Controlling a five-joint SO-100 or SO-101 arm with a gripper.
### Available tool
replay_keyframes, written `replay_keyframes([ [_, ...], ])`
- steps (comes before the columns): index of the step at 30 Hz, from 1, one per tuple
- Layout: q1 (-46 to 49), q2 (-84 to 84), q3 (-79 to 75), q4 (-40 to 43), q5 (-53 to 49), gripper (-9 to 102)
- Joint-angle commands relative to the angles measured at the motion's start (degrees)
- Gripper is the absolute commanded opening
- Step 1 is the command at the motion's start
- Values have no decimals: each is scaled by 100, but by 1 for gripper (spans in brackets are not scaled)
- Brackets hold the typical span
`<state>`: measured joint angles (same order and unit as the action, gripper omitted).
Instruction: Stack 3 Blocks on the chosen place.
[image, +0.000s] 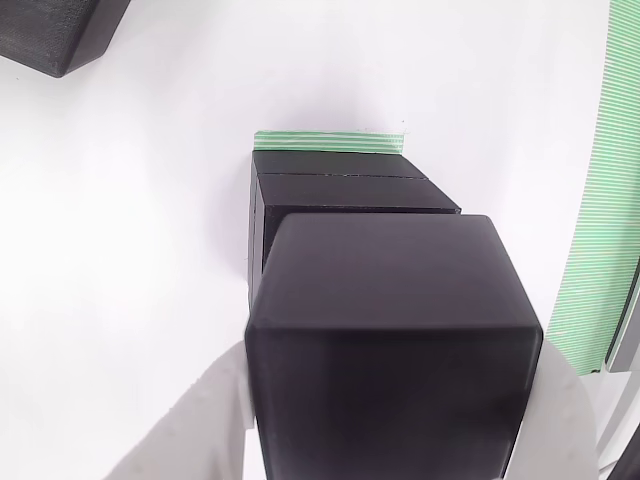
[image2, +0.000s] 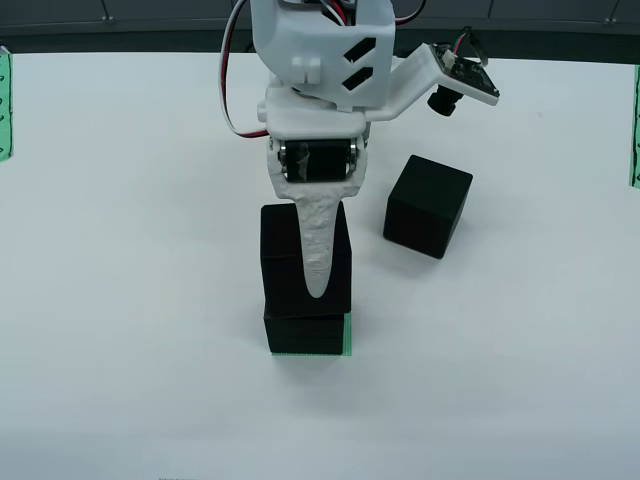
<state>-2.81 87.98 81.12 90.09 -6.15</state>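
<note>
My gripper (image2: 312, 275) is shut on a black block (image2: 305, 258), with one white finger (image2: 320, 250) running down its front face. This held block sits directly over a second black block (image2: 305, 335) that rests on the green-striped chosen place (image2: 347, 337). I cannot tell whether the two touch. In the wrist view the held block (image: 390, 330) is close up, with the lower block (image: 350, 190) and the patch's far edge (image: 330, 141) beyond it. A third black block (image2: 428, 205) lies alone on the table, to the right in the overhead view.
The white table (image2: 150, 250) has open room to the left and in front of the stack. Green-striped strips lie at the left edge (image2: 4, 100) and right edge (image2: 635, 120). In the wrist view a long striped band (image: 600, 200) runs on the right.
</note>
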Motion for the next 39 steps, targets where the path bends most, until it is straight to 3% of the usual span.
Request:
replay_keyframes([
  [1,88,18,-220,9,-35,23],
  [5,105,18,-220,9,-35,24],
  [14,123,18,-185,9,-44,37],
  [26,-18,431,-97,9,-343,38],
  [39,-1846,2391,2312,9,-3050,38],
])
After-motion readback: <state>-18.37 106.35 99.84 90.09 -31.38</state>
